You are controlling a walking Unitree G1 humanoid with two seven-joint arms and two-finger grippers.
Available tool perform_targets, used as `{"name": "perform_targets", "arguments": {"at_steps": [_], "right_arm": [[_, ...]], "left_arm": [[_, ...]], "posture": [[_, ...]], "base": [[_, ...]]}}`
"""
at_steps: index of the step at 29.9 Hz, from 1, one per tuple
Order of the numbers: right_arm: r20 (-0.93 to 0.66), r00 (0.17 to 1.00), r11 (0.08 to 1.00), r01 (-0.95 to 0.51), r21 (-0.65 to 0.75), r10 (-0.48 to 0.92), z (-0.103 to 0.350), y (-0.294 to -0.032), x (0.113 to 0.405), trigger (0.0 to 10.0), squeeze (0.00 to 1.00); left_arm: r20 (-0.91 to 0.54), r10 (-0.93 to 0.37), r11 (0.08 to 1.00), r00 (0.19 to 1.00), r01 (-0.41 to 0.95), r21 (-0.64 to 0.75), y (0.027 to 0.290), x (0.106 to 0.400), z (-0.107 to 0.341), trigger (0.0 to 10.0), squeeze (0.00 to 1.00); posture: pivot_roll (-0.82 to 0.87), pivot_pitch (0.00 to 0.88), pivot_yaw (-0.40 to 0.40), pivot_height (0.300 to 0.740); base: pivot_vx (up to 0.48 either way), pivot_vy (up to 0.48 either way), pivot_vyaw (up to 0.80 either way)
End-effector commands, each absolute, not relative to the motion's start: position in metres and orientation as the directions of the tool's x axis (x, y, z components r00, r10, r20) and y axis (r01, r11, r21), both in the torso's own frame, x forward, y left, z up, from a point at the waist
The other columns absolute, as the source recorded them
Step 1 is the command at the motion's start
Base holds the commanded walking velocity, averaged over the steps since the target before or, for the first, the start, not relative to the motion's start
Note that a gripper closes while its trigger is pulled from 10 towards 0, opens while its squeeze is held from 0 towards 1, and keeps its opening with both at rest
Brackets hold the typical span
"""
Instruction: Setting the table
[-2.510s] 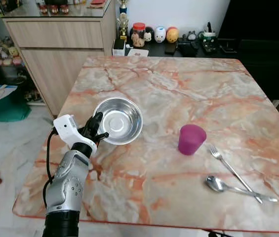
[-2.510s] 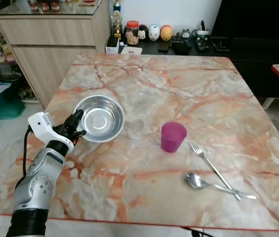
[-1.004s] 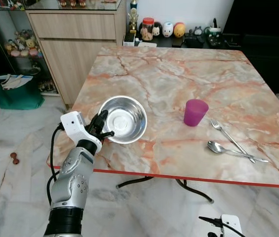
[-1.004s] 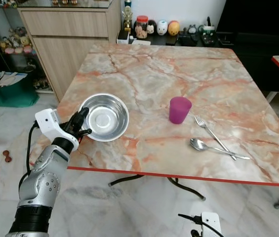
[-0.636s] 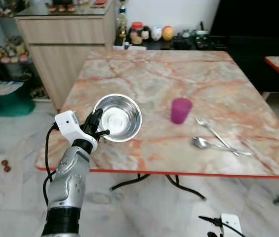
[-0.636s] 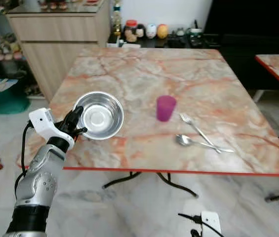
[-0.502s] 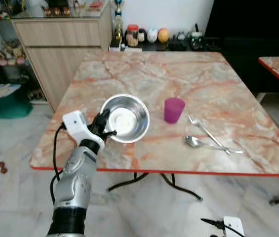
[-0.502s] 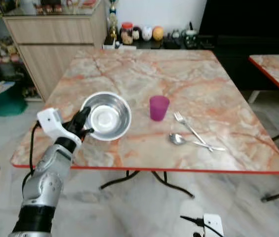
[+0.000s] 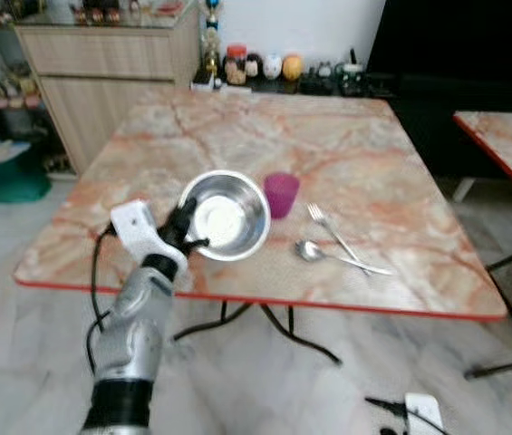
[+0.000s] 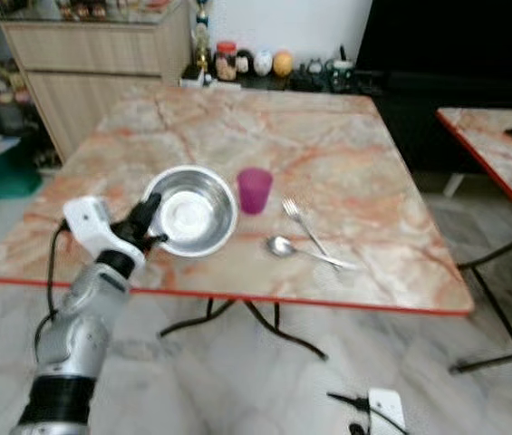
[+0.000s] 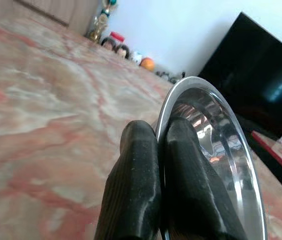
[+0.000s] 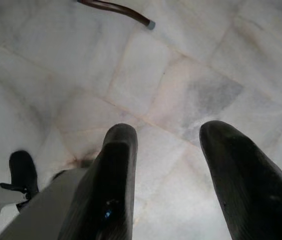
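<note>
Left eye view: left gripper (image 9: 186, 237) pinches rim of steel bowl (image 9: 227, 216), frame centre, above marble table (image 9: 346, 172). Thin rim hold: bowl may slip, hit purple cup (image 9: 281, 194). Right gripper (image 12: 173, 175) gapes over floor.

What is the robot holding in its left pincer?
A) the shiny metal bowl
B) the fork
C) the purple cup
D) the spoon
A: the left pincer is pinched on the rim of the shiny metal bowl, while the purple cup, fork and spoon sit on the table by themselves.
</note>
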State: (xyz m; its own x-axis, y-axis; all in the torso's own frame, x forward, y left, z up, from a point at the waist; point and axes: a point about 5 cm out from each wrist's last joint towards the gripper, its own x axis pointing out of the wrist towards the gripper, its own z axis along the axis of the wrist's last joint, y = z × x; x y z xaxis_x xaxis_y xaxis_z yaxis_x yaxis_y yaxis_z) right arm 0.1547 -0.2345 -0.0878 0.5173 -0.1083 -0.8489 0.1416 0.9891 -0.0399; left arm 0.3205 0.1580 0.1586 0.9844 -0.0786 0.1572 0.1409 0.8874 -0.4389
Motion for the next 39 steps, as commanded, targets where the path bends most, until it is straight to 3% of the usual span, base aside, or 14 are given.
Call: {"name": "perform_targets", "arguments": {"at_steps": [1,39], "right_arm": [[-0.846,0.520,0.987,0.154,-0.047,-0.122,-0.0863,-0.2399,0.1549,10.0,0.00],[-0.845,0.521,0.987,0.150,-0.050,-0.121,-0.0876,-0.2377,0.1527,10.0,0.00]], "left_arm": [[0.179,-0.114,0.878,0.977,0.183,-0.443,0.1471,0.3223,0.1639,10.0,0.00],[0.176,-0.152,0.881,0.973,0.214,-0.421,0.1433,0.3209,0.1628,10.0,0.00]], "posture": [[0.09,0.000,-0.029,0.727],[0.08,0.000,-0.017,0.727]], "base": [[0.000,-0.281,0.00],[0.000,-0.391,0.04]]}}
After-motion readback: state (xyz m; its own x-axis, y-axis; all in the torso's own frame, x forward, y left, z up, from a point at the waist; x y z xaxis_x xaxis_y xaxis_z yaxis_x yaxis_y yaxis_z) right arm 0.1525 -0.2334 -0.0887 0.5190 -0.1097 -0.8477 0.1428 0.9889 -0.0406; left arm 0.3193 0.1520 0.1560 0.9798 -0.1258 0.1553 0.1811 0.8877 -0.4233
